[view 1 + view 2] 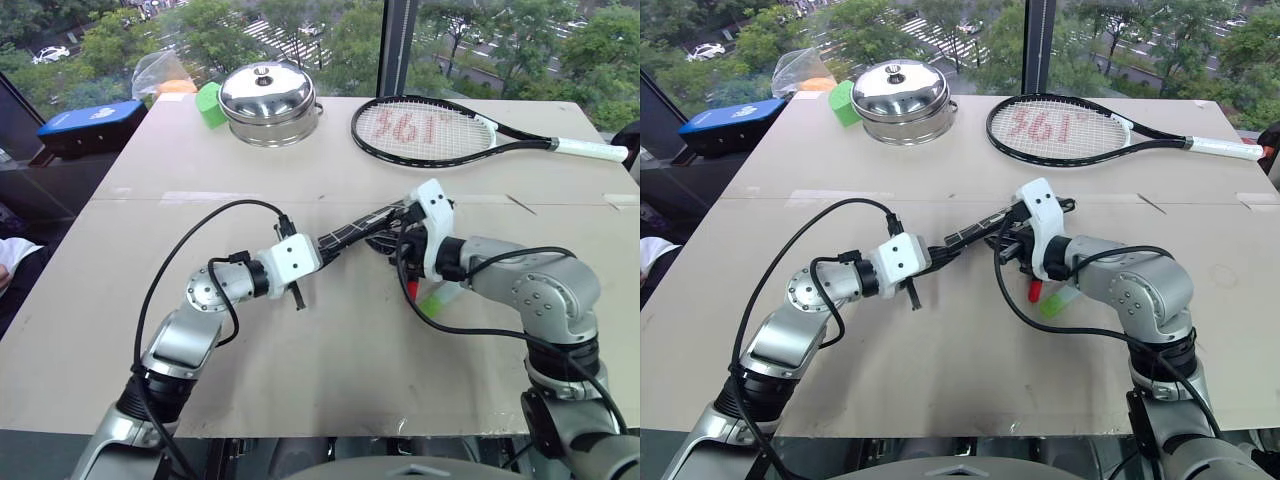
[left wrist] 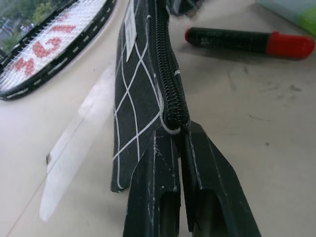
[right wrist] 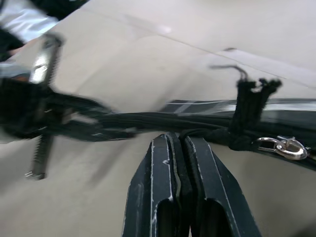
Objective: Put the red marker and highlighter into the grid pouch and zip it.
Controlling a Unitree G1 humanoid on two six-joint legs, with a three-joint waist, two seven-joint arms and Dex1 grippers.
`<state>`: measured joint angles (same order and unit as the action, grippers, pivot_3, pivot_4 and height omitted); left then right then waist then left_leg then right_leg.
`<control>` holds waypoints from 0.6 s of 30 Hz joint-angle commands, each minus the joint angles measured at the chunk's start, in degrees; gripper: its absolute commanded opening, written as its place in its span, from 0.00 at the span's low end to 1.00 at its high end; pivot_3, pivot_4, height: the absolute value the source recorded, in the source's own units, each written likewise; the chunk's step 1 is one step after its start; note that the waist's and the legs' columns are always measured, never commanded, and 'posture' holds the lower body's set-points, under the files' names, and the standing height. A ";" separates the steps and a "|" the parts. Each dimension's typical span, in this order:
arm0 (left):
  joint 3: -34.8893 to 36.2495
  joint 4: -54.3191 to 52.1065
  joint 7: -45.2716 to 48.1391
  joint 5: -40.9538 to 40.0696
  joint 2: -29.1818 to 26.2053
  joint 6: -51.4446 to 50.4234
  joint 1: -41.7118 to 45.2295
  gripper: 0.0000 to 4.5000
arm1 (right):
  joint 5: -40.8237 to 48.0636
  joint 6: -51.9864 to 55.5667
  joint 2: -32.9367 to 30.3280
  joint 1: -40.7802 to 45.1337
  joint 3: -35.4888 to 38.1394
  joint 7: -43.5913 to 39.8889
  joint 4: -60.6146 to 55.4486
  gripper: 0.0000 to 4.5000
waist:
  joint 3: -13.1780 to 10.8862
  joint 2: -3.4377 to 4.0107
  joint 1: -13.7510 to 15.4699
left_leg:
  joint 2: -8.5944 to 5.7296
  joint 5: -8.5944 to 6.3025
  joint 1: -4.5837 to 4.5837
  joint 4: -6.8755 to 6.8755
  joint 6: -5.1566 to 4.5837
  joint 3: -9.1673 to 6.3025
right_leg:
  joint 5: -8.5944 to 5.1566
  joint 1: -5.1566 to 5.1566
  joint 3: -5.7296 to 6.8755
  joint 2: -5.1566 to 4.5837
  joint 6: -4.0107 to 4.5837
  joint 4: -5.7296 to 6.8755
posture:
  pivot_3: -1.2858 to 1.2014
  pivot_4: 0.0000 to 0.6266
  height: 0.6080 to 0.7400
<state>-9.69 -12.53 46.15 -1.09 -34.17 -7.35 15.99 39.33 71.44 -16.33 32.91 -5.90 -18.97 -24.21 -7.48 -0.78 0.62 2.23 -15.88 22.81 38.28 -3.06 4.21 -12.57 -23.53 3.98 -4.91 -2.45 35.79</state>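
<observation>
The grid pouch (image 1: 352, 234) is held edge-up above the table between my two grippers, zipper on top. My left gripper (image 2: 180, 131) is shut on the pouch's near end, just below the zipper's end. At the other end, my right gripper (image 3: 180, 139) is shut at the zipper line, apparently on the black pull cord (image 3: 247, 106), beside a metal clasp (image 3: 282, 146). The red marker (image 2: 239, 42) lies on the table beside the pouch, under my right wrist (image 1: 411, 290). Next to it lies the light green highlighter (image 1: 438, 300), partly hidden by that arm.
A tennis racket (image 1: 440, 130) lies at the back right of the table (image 1: 300, 350). A steel lidded pot (image 1: 268, 100) and a green block (image 1: 208, 103) stand at the back left. A blue case (image 1: 95, 122) sits off the table's left corner.
</observation>
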 commanded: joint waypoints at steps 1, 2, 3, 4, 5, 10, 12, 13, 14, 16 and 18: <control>-1.08 0.01 -0.95 0.22 1.79 -0.41 1.87 0.00 | -0.03 -2.60 0.28 2.58 -3.20 -3.94 0.88 0.02 | 0.00 -0.01 0.04 | 0.00 0.00 0.00 0.00 0.00 0.00 | 0.00 0.01 0.00 0.00 0.00 0.00 | 0.52 0.24 1.00; -1.20 0.30 -1.10 0.29 2.24 -0.44 2.21 0.00 | -0.32 -3.11 0.12 3.01 -4.30 -4.93 1.53 0.02 | 0.00 -0.01 0.02 | -0.01 0.00 0.00 0.00 0.00 -0.01 | 0.00 0.01 0.01 0.00 0.00 0.01 | 0.52 0.24 1.00; -1.29 0.56 -1.18 0.39 2.56 -0.36 2.48 0.00 | -0.63 -3.58 0.05 3.35 -5.20 -5.73 2.14 0.02 | 0.00 -0.01 0.03 | -0.01 0.00 0.00 0.01 0.00 0.00 | 0.00 0.01 0.01 0.01 0.00 0.01 | 0.52 0.24 1.00; -1.44 0.82 -1.24 0.51 2.93 -0.29 2.78 0.00 | -1.07 -4.19 0.08 3.70 -6.05 -6.44 3.02 0.02 | 0.01 -0.01 0.03 | -0.02 0.00 0.00 0.01 0.00 -0.01 | 0.00 0.01 0.01 0.01 0.00 0.01 | 0.52 0.24 1.00; -1.65 1.03 -1.30 0.62 3.24 -0.22 3.02 0.00 | -1.62 -4.87 0.15 4.01 -6.78 -7.06 3.90 0.02 | 0.01 -0.02 0.02 | -0.02 0.00 0.00 0.01 0.00 -0.02 | 0.00 0.01 0.01 0.01 0.00 0.01 | 0.52 0.24 1.00; -2.94 0.49 -1.97 0.98 5.30 -0.47 3.10 0.00 | -4.50 -9.55 1.29 4.57 -9.77 -9.59 6.90 0.02 | 0.01 -0.02 0.02 | -0.02 0.00 0.00 0.02 0.00 -0.01 | 0.00 0.01 0.01 0.01 -0.01 0.02 | 0.52 0.24 1.00; -2.71 0.33 -2.51 1.00 5.97 -1.02 3.19 0.00 | -6.83 -12.57 1.12 3.37 -10.16 -9.17 6.69 0.02 | 0.01 -0.02 0.02 | -0.02 0.00 0.00 0.01 0.00 -0.01 | 0.00 0.01 0.01 0.01 -0.01 0.02 | 0.52 0.24 1.00; -2.42 0.23 -2.70 0.88 6.16 -1.49 3.20 0.00 | -7.99 -13.76 0.89 2.42 -9.78 -8.40 6.33 0.02 | 0.01 -0.02 0.06 | -0.02 0.00 0.00 0.01 0.00 -0.01 | 0.00 0.01 0.01 0.01 -0.01 0.02 | 0.52 0.24 1.00; -2.13 0.17 -2.77 0.76 6.24 -1.85 3.22 0.00 | -8.74 -14.52 0.49 1.53 -9.01 -7.96 6.24 0.02 | 0.02 -0.04 0.08 | -0.01 0.00 0.00 0.02 0.00 -0.01 | 0.00 0.01 0.01 0.01 -0.01 0.02 | 0.52 0.24 1.00; -1.52 0.37 -2.62 0.58 5.93 -2.02 3.14 0.00 | -8.79 -15.18 -1.85 -1.15 -6.23 -8.66 4.99 0.07 | 0.02 -0.03 0.11 | -0.01 0.00 0.01 0.02 0.00 -0.02 | 0.00 0.02 0.02 0.01 -0.01 0.02 | 0.52 0.24 1.00; -0.87 1.04 -2.36 0.39 5.49 -1.80 3.15 0.00 | -8.25 -15.70 -4.98 -5.67 -2.91 -8.82 0.05 0.18 | 0.05 -0.09 0.33 | -0.01 0.00 0.03 0.02 0.00 -0.07 | 0.00 0.04 0.07 -0.01 -0.01 0.00 | 0.52 0.24 1.00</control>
<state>-11.42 -9.82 43.52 0.47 -28.48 -10.18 17.99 31.44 57.07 -18.77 29.35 -13.44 -28.17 -19.97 -7.43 -0.87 0.96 2.23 -15.88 22.83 38.31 -3.06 4.12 -12.57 -23.46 4.07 -4.93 -2.46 35.77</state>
